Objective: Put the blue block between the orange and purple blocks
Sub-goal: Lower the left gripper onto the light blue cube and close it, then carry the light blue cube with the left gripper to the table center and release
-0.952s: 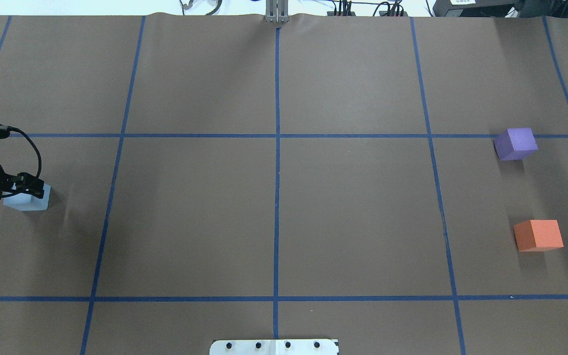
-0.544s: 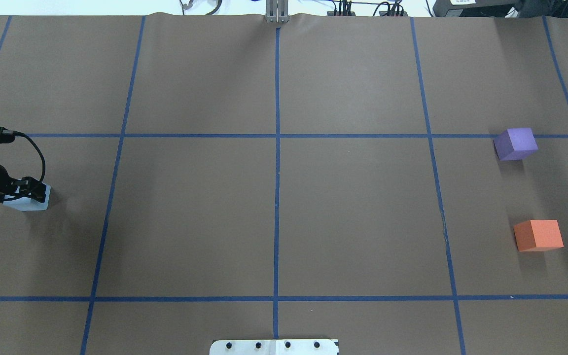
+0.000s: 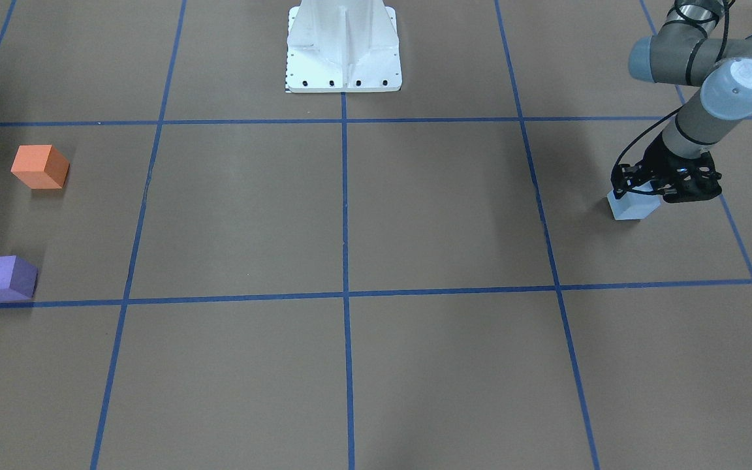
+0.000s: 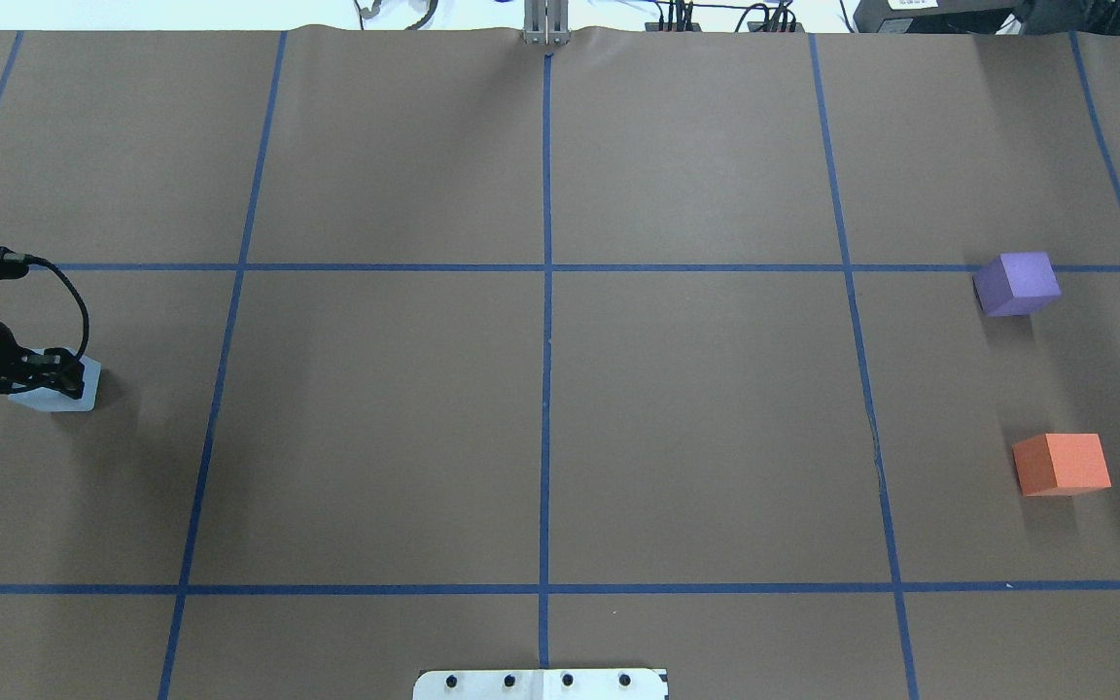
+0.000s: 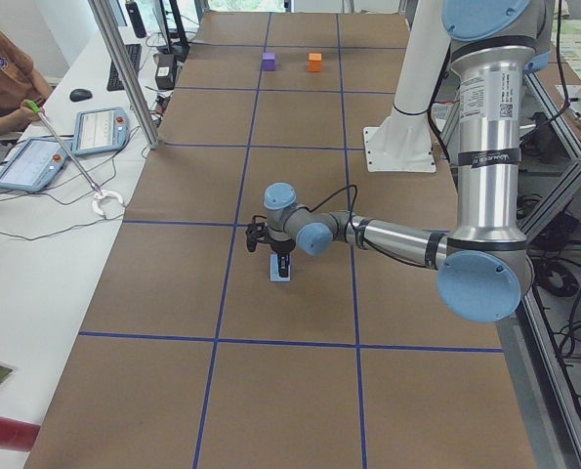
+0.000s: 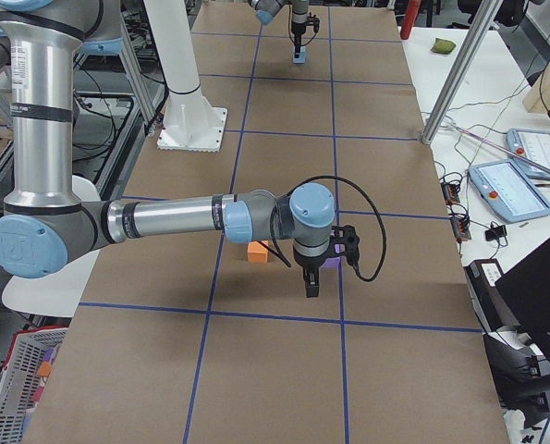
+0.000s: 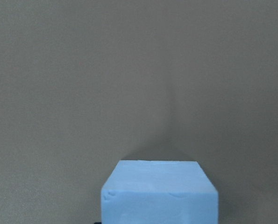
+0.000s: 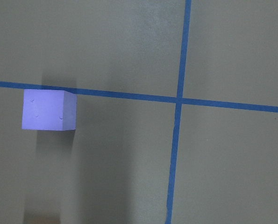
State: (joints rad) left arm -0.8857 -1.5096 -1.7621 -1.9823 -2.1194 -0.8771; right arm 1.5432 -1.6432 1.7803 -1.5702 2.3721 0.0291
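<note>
The pale blue block [image 4: 62, 397] sits at the table's far left; it also shows in the front view [image 3: 632, 209] and fills the bottom of the left wrist view [image 7: 160, 192]. My left gripper [image 4: 47, 374] is down over it, fingers astride its sides and closing on it, the block at table level. The purple block [image 4: 1017, 283] and the orange block [image 4: 1062, 464] stand apart at the far right. My right gripper [image 6: 311, 280] shows only in the exterior right view, hovering by those two blocks; I cannot tell whether it is open.
Blue tape lines [image 4: 546, 340] divide the brown paper table into a grid. The white robot base plate [image 3: 343, 46] sits at the middle of my edge. The right wrist view shows the purple block [image 8: 49, 109] beside a tape crossing.
My left gripper has sunk lower onto the blue block. The block has shifted a little. The purple and orange blocks have not moved.
</note>
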